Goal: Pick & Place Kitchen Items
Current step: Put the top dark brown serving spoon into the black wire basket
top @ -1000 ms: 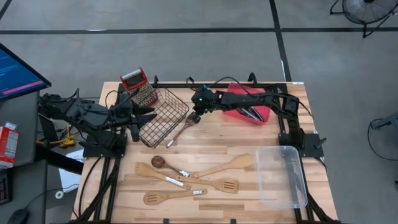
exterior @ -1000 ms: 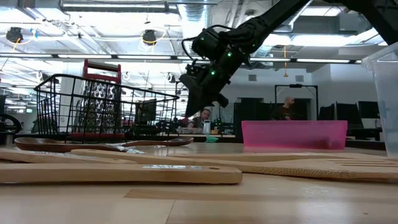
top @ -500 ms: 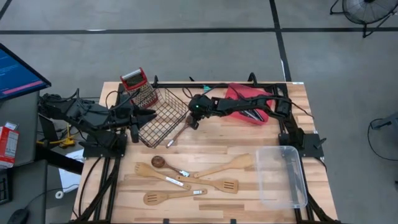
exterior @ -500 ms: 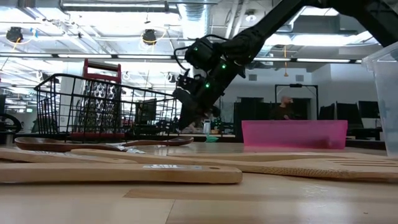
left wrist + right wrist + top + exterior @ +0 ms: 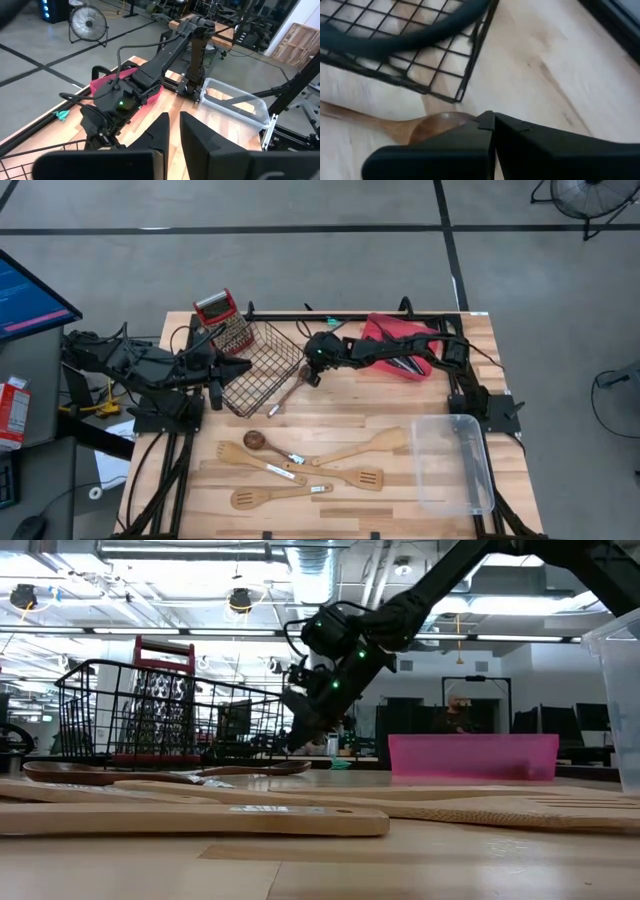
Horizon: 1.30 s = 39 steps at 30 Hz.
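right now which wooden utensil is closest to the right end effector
The lone wooden spoon lying beside the wire basket; the right end effector is down at its bowl end. The other wooden utensils lie clustered at the table's front.

Probably lab: open hall, desks, monitors

wire basket [image 5: 262, 364] crowds the wooden spoon [image 5: 291, 389]; open tabletop [image 5: 350, 412] beside.
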### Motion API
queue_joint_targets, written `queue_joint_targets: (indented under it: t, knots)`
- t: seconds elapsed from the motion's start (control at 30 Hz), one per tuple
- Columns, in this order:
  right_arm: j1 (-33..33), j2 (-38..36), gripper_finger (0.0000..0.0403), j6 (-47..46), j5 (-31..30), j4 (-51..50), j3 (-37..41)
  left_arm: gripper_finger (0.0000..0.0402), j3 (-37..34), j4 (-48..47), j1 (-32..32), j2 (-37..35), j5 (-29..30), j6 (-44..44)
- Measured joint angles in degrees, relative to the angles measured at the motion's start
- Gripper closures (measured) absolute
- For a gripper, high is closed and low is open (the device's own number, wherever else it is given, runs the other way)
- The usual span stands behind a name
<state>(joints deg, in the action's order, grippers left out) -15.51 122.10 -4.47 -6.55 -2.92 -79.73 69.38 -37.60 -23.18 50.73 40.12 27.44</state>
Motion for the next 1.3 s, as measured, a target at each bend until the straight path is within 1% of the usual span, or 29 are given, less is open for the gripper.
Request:
queue_joint_targets:
  t: [0.07,0.2,0.33,0.43,0.47,0.63,0.8,0.93,0.97,1.23,1.3]
  knots:
    - [0.0,-0.7,0.0402,-0.1,0.7,2.4,2.3,0.0383,0.0,0.0,0.0,0.0,0.0,0.0]
    - [0.0,-1.7,0.0402,-0.3,2.0,6.4,4.0,0.0396,0.0,0.4,0.0,0.0,0.0,0.0]
    - [0.3,-2.1,0.0402,-0.3,2.4,9.6,5.6,0.0397,0.0,0.5,0.0,0.0,0.0,0.0]
    - [0.6,-2.1,0.0402,-0.6,9.3,12.4,6.5,0.0397,0.0,0.6,0.0,0.0,0.0,-0.1]
    - [1.0,-1.9,0.0403,-0.9,9.7,12.8,6.4,0.0397,0.0,0.7,0.0,0.0,0.0,-0.1]
    - [2.2,-0.8,0.0403,0.1,8.3,11.8,6.6,0.0398,0.0,1.0,0.0,0.0,0.1,-0.1]
    - [2.8,-0.9,0.0403,1.5,4.3,10.1,6.4,0.0398,0.0,1.7,0.0,0.0,0.0,0.5]
    - [3.1,-0.9,0.0403,1.7,-0.7,8.5,6.4,0.0398,0.0,1.9,0.0,0.0,-1.3,1.5]
    - [3.1,-0.9,0.0403,1.9,-1.2,8.4,6.7,0.0398,0.0,2.0,0.0,0.0,-1.4,1.5]
    - [2.6,-1.2,0.0403,-2.5,-0.8,17.0,15.0,0.0398,0.0,2.6,0.0,0.0,-1.4,1.6]
    - [3.2,-1.2,0.0403,-2.4,-1.1,17.1,15.5,0.0398,0.0,2.8,0.0,0.0,-1.4,1.6]
